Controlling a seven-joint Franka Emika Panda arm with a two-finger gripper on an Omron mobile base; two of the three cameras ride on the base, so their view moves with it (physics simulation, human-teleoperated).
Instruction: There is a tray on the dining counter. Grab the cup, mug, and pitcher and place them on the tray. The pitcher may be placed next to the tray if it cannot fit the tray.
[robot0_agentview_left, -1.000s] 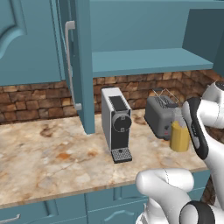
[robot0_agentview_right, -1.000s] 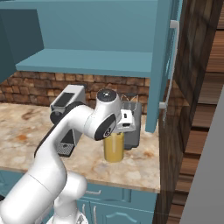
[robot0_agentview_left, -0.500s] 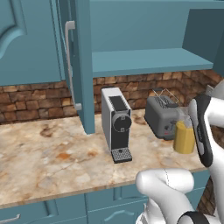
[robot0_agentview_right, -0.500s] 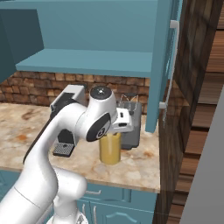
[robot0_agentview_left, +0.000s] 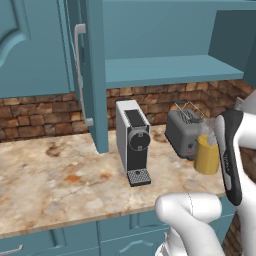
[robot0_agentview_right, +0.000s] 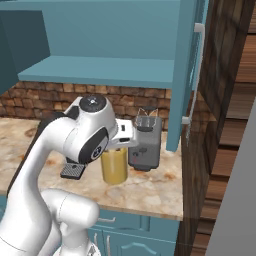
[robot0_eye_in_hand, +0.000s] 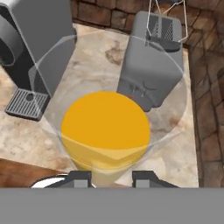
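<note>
The pitcher (robot0_eye_in_hand: 105, 129), clear glass with orange-yellow liquid, hangs from my gripper (robot0_eye_in_hand: 111, 177), which is shut on its handle. In the hand view I look straight down into it. It is upright over the marbled kitchen counter, just in front of the toaster. The left base view has the pitcher (robot0_agentview_left: 206, 156) at the right, partly behind my forearm. In the right base view the pitcher (robot0_agentview_right: 114, 166) sits under my wrist. The tray, cup, mug and dining counter are out of view.
A grey toaster (robot0_agentview_left: 184, 131) stands right behind the pitcher. A coffee machine (robot0_agentview_left: 132, 140) is to its left. An open cabinet door (robot0_agentview_left: 92, 75) hangs over the counter (robot0_agentview_left: 60, 185), beside a teal shelf (robot0_agentview_left: 165, 67). A brick wall closes the back and the right.
My arm has carried the pitcher a little toward the coffee machine, along the front of the toaster. The grip is unchanged.
</note>
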